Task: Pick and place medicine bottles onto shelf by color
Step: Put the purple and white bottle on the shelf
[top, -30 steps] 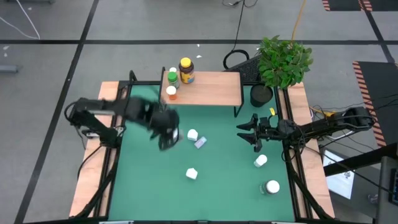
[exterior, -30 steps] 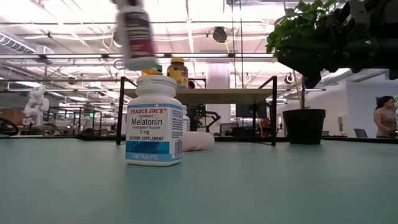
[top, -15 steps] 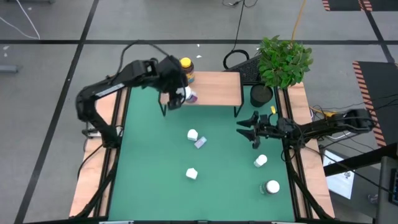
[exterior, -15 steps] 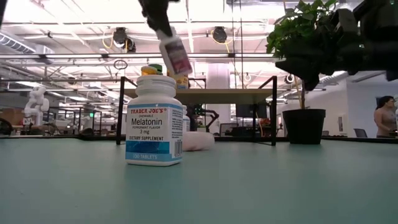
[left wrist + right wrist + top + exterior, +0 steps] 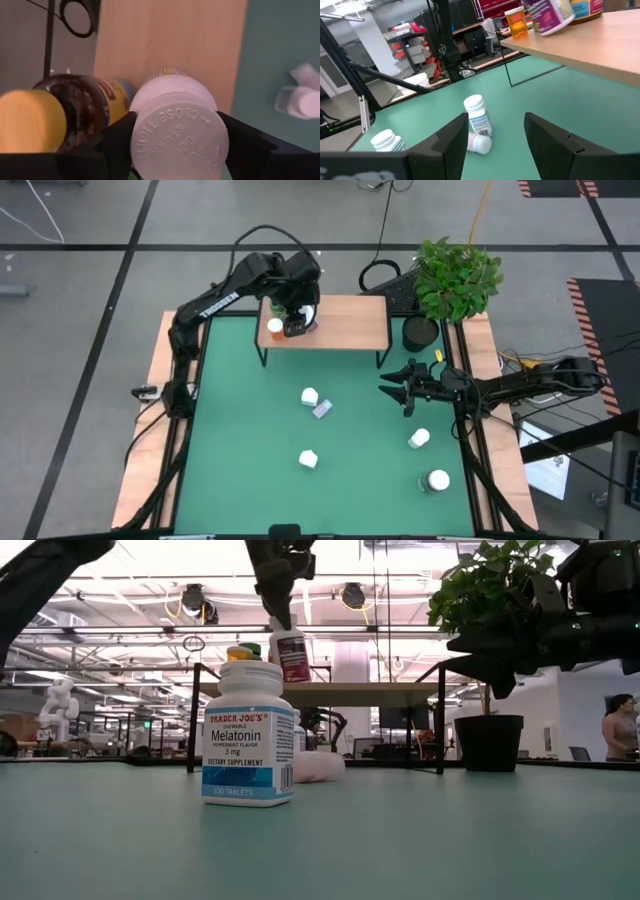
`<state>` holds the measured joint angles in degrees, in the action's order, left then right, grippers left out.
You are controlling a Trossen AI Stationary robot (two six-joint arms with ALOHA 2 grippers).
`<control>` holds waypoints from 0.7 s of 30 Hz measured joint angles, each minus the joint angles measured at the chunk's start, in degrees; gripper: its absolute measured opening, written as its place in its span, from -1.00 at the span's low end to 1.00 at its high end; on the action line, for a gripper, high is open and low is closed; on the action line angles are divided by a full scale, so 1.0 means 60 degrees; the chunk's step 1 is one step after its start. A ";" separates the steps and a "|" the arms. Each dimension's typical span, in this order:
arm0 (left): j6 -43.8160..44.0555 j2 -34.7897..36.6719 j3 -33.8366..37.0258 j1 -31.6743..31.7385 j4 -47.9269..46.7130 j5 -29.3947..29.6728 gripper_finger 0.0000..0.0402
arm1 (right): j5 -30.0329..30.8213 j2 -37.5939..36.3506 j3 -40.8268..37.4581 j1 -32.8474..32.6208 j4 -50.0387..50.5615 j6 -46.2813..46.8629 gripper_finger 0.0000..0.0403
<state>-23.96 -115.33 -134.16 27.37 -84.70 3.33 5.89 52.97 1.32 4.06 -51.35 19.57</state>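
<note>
A: Left gripper (image 5: 297, 315) is over the shelf (image 5: 345, 325), fingers clamped on a white-capped bottle with a purple label (image 5: 291, 652), tilted just above the wooden top.

B: Beside it?

A: Right next to the gripper stand the amber yellow-lidded bottle (image 5: 55, 112) and the orange bottle (image 5: 274, 330).

B: And the right gripper (image 5: 403, 392)?

A: It hangs over the green mat (image 5: 240, 430), fingers spread and empty. White bottles (image 5: 479, 118) stand on the mat just ahead of it.
</note>
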 joint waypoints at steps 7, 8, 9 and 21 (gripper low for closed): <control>-0.0100 0.0030 -0.0034 0.0342 -0.0052 0.0019 0.26 | 0.0000 0.0000 0.0000 -0.0001 -0.0027 -0.0072 -0.07; -0.0111 0.0019 -0.0031 0.0382 -0.0055 0.0019 0.26 | 0.0000 0.0000 0.0000 -0.0001 -0.0032 -0.0096 -0.07; -0.0121 0.0015 -0.0031 0.0416 -0.0055 0.0022 0.26 | 0.0000 0.0000 0.0000 -0.0001 -0.0034 -0.0114 -0.07; -0.0191 0.0026 -0.0027 0.0464 -0.0053 0.0026 0.27 | 0.0000 0.0000 0.0000 -0.0001 0.0046 -0.0083 -0.07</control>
<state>-25.10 -115.18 -134.32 30.16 -85.02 3.49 5.89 52.97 1.32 4.05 -51.07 19.07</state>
